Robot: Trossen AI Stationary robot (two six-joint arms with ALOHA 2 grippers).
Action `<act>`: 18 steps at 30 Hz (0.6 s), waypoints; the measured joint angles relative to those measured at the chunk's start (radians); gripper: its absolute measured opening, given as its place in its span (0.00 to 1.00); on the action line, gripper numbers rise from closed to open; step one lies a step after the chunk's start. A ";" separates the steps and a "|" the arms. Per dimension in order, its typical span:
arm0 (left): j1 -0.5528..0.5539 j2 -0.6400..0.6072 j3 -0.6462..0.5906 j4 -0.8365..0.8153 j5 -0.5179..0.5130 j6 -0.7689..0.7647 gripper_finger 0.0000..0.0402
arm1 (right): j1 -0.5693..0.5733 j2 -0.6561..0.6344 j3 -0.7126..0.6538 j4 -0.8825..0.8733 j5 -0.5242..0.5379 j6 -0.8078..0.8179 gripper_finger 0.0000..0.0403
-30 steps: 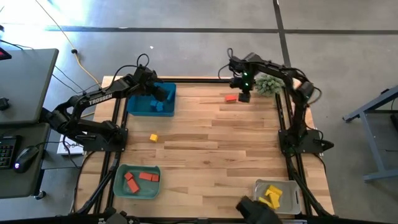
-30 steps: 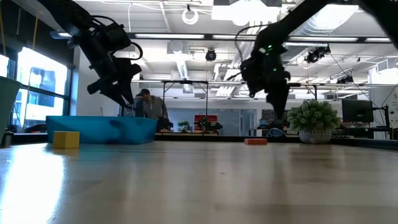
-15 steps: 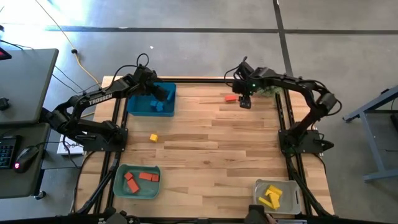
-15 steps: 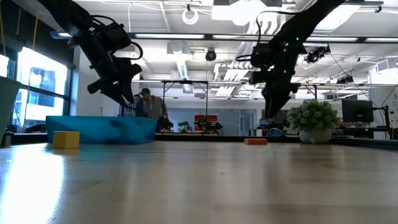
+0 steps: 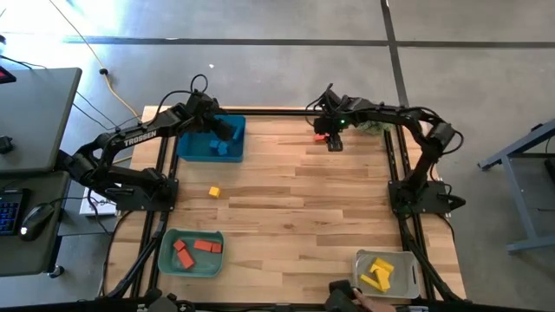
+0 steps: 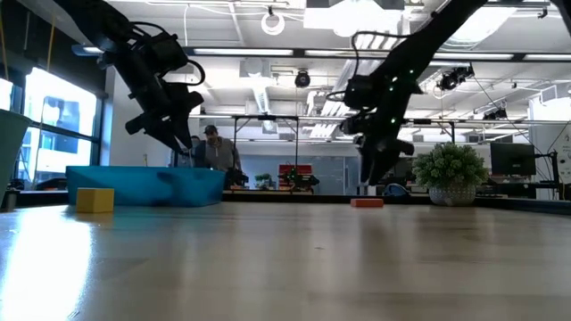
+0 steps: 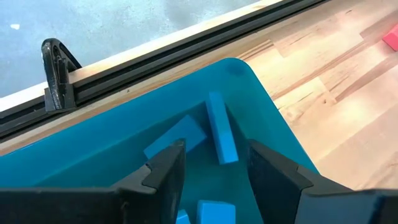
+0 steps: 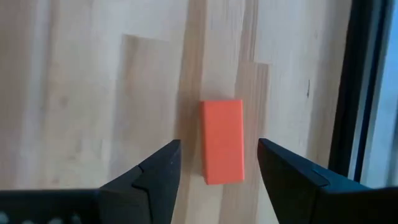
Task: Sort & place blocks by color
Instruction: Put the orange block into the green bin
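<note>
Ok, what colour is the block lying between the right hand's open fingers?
Red-orange. The block shows best in the right wrist view, lying on the table between the right hand fingers.

Your left arm reaches from its base at the counter's nine o'clock side up toward eleven o'clock, and its pincer [image 5: 227,130] hangs there with its fingers [image 7: 166,173] parted, gripping nothing. Your right arm arches from its base at three o'clock across to about one o'clock, wrist bent downward. Its pincer [image 5: 334,144] points at the counter, fingers [image 8: 158,171] spread apart and empty.
</note>
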 joint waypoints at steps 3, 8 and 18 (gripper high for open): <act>0.000 0.000 0.000 0.000 0.000 0.001 0.38 | 0.015 0.050 0.032 -0.003 0.070 0.005 0.49; 0.000 0.000 0.000 0.000 0.000 0.002 0.38 | 0.010 0.116 0.094 -0.056 0.093 0.033 0.49; 0.000 0.000 0.000 0.000 0.000 0.004 0.38 | 0.010 0.181 0.135 -0.128 0.112 0.036 0.49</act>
